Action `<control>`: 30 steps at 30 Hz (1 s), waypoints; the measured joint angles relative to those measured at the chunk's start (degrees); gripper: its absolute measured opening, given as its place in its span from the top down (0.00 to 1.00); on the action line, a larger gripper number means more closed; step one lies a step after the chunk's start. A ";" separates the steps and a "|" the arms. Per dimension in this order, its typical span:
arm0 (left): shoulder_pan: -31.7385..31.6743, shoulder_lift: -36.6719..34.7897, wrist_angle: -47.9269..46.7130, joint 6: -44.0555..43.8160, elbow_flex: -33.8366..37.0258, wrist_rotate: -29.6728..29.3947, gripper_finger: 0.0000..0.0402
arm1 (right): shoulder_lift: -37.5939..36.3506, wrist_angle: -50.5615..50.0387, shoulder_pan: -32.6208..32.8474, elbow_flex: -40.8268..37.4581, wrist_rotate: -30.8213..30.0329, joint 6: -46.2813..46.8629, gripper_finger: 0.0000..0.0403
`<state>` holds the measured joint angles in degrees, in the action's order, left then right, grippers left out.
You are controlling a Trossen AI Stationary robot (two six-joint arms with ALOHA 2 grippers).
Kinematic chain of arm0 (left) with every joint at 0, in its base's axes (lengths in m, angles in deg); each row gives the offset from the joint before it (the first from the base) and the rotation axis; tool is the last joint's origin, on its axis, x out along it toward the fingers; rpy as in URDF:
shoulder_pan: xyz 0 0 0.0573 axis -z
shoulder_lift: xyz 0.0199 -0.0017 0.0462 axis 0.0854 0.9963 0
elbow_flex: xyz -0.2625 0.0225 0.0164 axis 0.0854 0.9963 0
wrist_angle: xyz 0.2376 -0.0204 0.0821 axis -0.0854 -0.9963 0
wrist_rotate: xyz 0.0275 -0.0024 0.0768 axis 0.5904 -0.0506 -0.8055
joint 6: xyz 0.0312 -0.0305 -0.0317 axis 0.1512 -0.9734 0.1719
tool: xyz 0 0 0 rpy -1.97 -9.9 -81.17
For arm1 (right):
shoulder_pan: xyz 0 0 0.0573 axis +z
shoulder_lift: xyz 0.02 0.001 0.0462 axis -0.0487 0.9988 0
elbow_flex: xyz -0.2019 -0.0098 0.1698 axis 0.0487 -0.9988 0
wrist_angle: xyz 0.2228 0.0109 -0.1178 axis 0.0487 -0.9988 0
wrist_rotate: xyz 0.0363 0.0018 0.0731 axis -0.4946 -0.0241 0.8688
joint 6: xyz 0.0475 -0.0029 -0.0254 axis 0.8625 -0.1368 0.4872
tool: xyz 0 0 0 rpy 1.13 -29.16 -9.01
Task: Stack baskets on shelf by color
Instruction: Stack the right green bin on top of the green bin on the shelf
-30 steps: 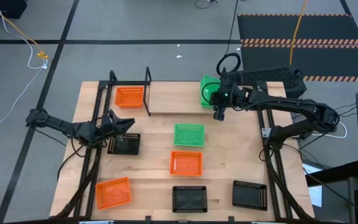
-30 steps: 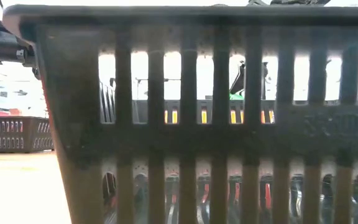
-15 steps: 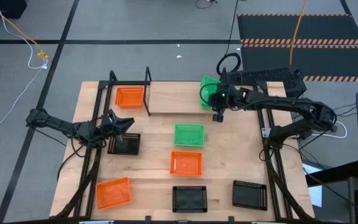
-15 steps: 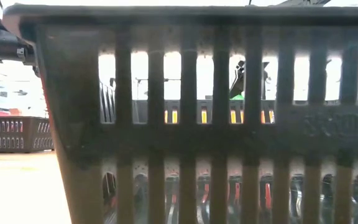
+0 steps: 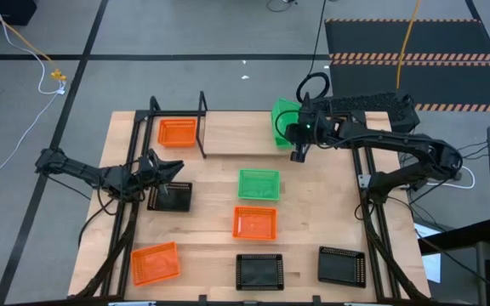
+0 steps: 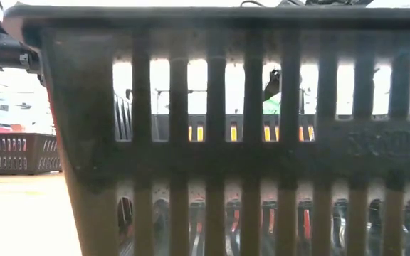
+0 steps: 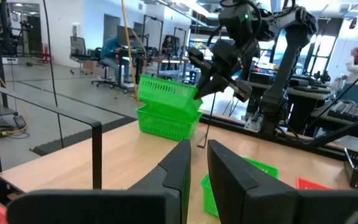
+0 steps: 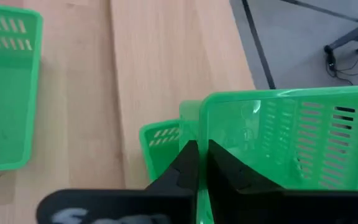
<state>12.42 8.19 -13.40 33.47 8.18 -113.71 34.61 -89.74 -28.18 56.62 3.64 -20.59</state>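
My right gripper [image 5: 297, 144] is shut on the upper of two green baskets [image 7: 166, 92] at the right end of the shelf [image 5: 236, 133]. This basket is tilted above the lower green basket [image 7: 166, 124], which rests on the shelf board. An orange basket [image 5: 177, 132] sits at the shelf's left end, between the black uprights. My left gripper [image 7: 197, 171] hovers over a black basket [image 5: 170, 196] at the table's left. Its fingers stand a narrow gap apart with nothing between them. My right gripper pinches one side wall of the upper green basket at its rim [image 8: 201, 127], one finger inside the basket and one outside. The fingers come from above, slanting down. The basket is tilted over the lower green basket; whether the two touch, I cannot tell.
On the tabletop lie a green basket [image 5: 258, 184], two orange baskets [image 5: 254, 223] [image 5: 155, 263] and two more black baskets [image 5: 259, 270] [image 5: 341, 264]. One black basket [image 6: 226, 142] stands right before the low camera and fills that view.
My right gripper has shifted a little toward the table's far edge, and the upper green basket has moved slightly left with it and tipped. My left arm has kept still.
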 joint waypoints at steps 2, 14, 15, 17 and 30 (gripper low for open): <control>0.00 0.00 0.02 0.00 0.00 -0.02 0.86 | 0.02 -0.55 0.34 0.86 -1.59 0.04 0.99; 0.01 -0.01 0.17 0.96 0.00 -0.51 0.86 | 0.66 -5.31 7.08 2.71 -9.93 -4.09 0.99; 0.00 -0.01 0.17 0.96 0.01 -0.53 0.86 | 0.91 -5.79 7.19 2.71 -10.01 -4.13 0.99; 0.00 -0.02 0.19 0.96 0.00 -0.57 0.86 | 1.62 -7.45 7.21 2.71 -10.26 -4.47 0.99; 0.01 -0.01 0.15 0.59 0.00 -0.55 0.86 | 7.80 -7.37 7.55 2.71 -12.80 -4.70 0.92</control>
<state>12.43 8.18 -13.25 34.06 8.18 -114.26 42.41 -97.11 -20.63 59.34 -9.16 -25.29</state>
